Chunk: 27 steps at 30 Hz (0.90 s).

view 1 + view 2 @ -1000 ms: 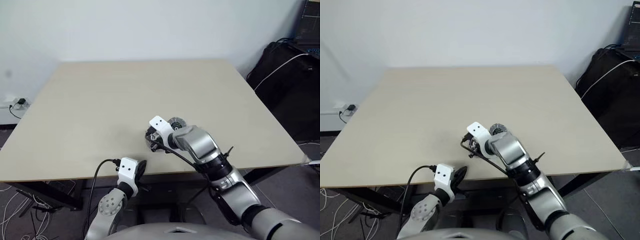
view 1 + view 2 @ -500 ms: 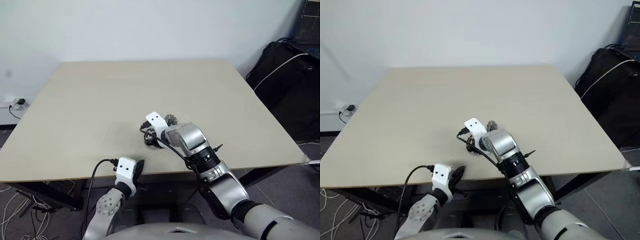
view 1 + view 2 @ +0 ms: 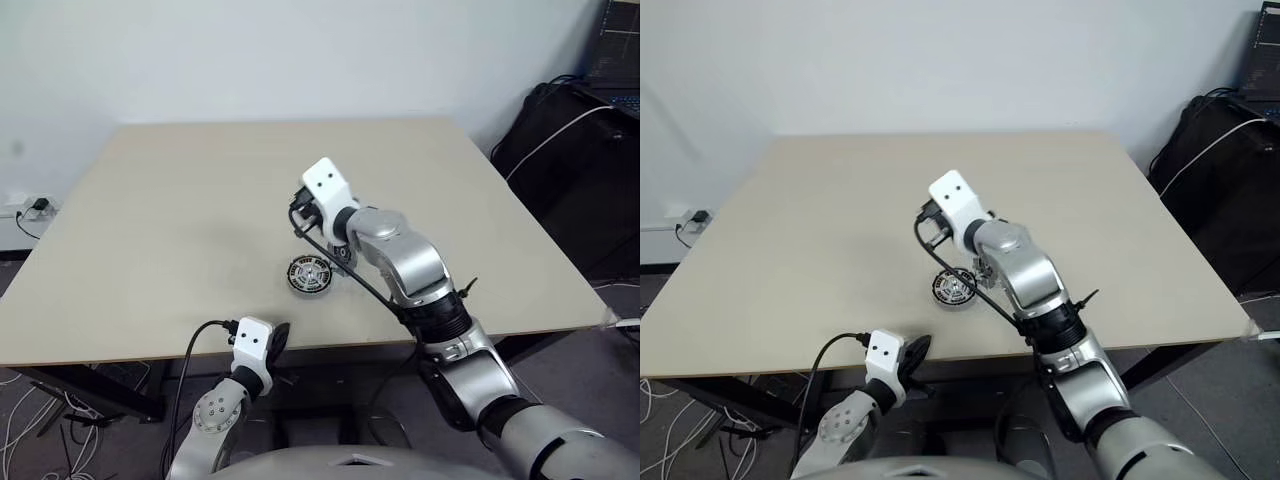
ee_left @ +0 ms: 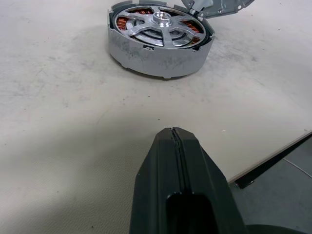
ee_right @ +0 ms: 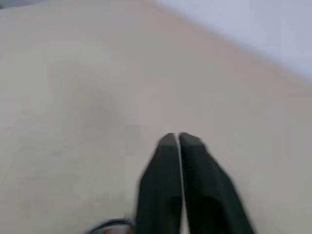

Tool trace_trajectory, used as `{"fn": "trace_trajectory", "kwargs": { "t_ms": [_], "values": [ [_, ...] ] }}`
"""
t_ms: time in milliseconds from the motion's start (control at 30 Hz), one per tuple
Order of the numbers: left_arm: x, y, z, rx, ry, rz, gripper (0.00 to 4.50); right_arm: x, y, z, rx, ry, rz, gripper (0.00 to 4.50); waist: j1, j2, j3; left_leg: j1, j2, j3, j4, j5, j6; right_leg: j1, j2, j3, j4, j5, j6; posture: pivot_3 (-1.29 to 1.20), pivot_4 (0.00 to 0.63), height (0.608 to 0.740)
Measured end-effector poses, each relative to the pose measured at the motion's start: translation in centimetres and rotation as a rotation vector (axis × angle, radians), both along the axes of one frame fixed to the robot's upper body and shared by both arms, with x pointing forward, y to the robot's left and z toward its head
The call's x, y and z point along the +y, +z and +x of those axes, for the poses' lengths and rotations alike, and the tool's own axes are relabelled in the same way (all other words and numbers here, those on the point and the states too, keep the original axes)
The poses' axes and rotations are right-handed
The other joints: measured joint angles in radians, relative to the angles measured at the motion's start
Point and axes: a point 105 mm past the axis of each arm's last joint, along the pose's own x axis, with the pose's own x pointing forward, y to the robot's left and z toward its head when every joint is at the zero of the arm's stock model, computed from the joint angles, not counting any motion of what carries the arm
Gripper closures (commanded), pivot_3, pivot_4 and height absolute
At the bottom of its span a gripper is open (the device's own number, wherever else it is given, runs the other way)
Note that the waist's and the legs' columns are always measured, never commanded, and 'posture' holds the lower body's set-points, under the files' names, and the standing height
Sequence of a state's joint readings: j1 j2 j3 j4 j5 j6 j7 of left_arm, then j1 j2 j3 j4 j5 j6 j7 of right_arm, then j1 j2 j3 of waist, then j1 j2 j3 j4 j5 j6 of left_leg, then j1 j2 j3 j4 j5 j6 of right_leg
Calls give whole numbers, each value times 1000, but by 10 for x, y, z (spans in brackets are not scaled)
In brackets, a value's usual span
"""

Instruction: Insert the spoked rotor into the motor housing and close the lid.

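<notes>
Table (image 3: 180, 200) carries the housing (image 4: 158, 46) near its front edge, rotor (image 4: 158, 27) already seated inside over the copper windings, and the lid (image 4: 214, 6) stands open on its hinge at the right. Rotor step looks done; next move calls for swinging the lid over and shut. Right gripper (image 5: 176, 139) is closed and empty above the table; left gripper (image 4: 173, 134) is closed and empty, just short of the housing.

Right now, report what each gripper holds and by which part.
Nothing is held. The left gripper is shut and empty near the table edge; the right gripper is shut and empty above the table.
</notes>
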<state>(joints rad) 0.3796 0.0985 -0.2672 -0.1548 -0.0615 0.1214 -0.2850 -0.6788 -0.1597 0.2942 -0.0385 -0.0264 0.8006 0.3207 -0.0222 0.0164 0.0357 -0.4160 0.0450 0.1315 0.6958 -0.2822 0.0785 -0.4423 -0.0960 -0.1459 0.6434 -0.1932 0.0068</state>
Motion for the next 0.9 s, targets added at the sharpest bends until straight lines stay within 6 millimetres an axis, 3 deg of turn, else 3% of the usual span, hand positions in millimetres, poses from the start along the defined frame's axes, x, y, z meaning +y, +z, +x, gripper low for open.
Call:
{"fn": "trace_trajectory", "kwargs": {
  "t_ms": [100, 200, 433, 600, 767, 900],
  "values": [
    [0, 0, 0, 0, -3, 2, 4500, -38, 3, 16, -100, -151, -90, 4471, 0, 0, 0, 0, 0, 1, 0, 0, 0, 0, 0, 0, 0, 0, 0, 0, 0, 740],
    [1, 0, 0, -1, -4, 5, 4500, -79, -16, 23, -82, -291, -178, 4471, 0, 0, 0, 0, 0, 1, 0, 0, 0, 0, 0, 1, 0, 0, 0, 0, 0, 740],
    [1, 0, 0, -3, -7, 11, 4500, -126, -63, 12, 50, -369, -348, 4471, -4, 0, 0, 1, 0, 2, -1, 0, 0, 0, 0, 1, 0, 0, 0, 0, 0, 740],
    [3, 0, 1, -5, -12, 19, 4500, -114, -107, -15, 246, -248, -351, 4471, -7, 1, 0, 2, 1, 2, -1, 0, 0, 0, 0, 1, 1, 0, 0, 0, 0, 740],
    [2, 0, 1, -5, -19, 19, 4500, -73, -94, -23, 263, -103, -185, 4471, -4, 1, 1, 2, 1, 1, -1, 0, 0, 0, 0, 1, 1, 0, 0, 0, 0, 740],
    [3, 0, 0, -2, -21, 21, 4500, -56, -83, -27, 273, -34, -69, 4471, 4, 1, 1, 1, 0, 1, -1, 0, 1, 1, 0, 1, 0, 0, 0, 0, 0, 740]
  ]
}}
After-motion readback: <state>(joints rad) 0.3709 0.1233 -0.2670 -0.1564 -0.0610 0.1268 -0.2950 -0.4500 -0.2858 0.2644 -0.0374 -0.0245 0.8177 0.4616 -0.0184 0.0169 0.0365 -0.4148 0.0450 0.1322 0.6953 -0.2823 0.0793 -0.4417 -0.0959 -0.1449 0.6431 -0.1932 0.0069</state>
